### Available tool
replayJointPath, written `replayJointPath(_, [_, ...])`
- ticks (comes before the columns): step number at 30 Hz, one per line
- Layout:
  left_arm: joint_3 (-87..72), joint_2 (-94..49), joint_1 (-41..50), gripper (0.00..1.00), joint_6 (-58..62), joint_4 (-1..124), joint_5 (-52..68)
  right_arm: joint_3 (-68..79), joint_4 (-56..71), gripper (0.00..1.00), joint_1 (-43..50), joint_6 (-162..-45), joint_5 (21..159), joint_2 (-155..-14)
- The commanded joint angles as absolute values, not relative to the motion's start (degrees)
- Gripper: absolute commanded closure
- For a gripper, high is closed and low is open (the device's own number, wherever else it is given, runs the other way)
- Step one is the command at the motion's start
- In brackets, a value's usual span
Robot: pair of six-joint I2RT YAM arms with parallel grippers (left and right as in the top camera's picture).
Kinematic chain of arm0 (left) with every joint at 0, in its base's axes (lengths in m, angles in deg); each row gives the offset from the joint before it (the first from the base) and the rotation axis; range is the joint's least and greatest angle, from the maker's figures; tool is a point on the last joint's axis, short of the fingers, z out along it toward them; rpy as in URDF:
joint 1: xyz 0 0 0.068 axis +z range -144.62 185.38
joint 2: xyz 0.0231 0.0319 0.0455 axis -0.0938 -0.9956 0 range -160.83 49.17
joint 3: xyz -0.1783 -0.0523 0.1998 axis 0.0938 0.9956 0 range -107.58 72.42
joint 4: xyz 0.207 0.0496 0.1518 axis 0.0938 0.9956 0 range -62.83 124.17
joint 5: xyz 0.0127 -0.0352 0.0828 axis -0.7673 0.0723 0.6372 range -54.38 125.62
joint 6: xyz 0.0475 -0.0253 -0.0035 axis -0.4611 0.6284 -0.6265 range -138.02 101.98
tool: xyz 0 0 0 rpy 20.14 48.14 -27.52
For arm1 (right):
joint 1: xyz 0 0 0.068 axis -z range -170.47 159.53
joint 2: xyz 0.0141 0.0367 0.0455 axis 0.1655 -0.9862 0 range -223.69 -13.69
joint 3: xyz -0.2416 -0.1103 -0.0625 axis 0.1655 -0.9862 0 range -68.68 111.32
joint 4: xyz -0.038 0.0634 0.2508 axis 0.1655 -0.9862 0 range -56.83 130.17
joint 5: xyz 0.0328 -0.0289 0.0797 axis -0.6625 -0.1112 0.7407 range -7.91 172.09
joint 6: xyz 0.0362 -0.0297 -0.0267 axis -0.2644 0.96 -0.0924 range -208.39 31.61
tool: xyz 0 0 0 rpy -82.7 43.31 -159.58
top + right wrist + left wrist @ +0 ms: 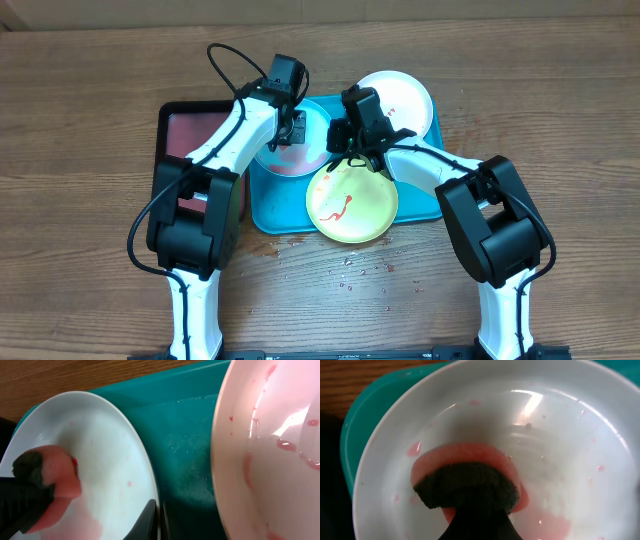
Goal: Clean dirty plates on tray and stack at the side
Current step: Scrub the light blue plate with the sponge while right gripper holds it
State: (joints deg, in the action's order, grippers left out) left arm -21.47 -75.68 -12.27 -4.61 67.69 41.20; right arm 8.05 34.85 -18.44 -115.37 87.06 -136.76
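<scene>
Left hand (291, 130) pinches a sponge (465, 485), pressed into the light blue plate (560, 460). Right hand (156, 521) is clamped on that plate's rim. Green plate (350, 205) and white plate (400, 95) lie smeared on the tray (268, 212). Nothing stacked aside; task judged barely begun.

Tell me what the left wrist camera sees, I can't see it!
A pink sponge with a dark scrubby side presses on a pale plate amid watery pink smears. The plate sits in a turquoise tray on a wooden table.

Brown wooden table (560, 80) (grained); even light
</scene>
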Motion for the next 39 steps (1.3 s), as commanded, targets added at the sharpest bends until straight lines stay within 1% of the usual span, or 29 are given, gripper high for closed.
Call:
replayJointPath(1, [-21.2,-78.0,-12.1,0.96,-3.8,66.7,36.1,9.5,34.9,0.96,-18.6,-115.4,88.2,-136.9])
replayJointPath(5, [-21.2,-79.8,-12.9,0.96,-3.9,67.4,31.6,9.5,34.9,0.96,-18.6,-115.4,88.2,-136.9])
replayJointPath(8, [-21.2,-80.3,-13.9,0.96,-6.6,68.8,29.3,9.5,34.9,0.96,-18.6,-115.4,88.6,-136.9])
replayJointPath(13, [-21.9,-80.1,-15.4,0.96,-12.5,73.2,29.8,9.5,34.5,0.96,-18.6,-115.4,88.6,-136.9])
replayJointPath(18, [-22.3,-80.1,-15.1,0.96,-15.6,79.1,30.4,9.5,33.8,0.96,-18.6,-115.4,88.6,-136.9])
replayJointPath(23, [-22.3,-80.1,-14.8,0.96,-15.3,83.5,39.7,9.5,33.9,0.96,-18.6,-115.4,88.6,-136.9])
replayJointPath(27, [-22.3,-80.1,-14.8,0.96,-13.8,84.4,48.2,9.5,33.8,0.96,-18.6,-115.4,88.6,-136.9])
replayJointPath(31, [-22.3,-80.1,-14.3,0.96,-12.7,84.4,53.9,9.5,33.8,0.96,-18.6,-115.4,88.6,-136.9])
replayJointPath(35, [-22.3,-80.1,-13.5,0.96,-11.9,84.0,56.9,9.5,33.8,0.96,-18.6,-115.4,88.6,-136.9])
replayJointPath(39, [-22.3,-80.1,-12.0,0.96,-11.6,82.4,56.5,9.5,33.8,0.96,-18.6,-115.4,88.6,-136.9])
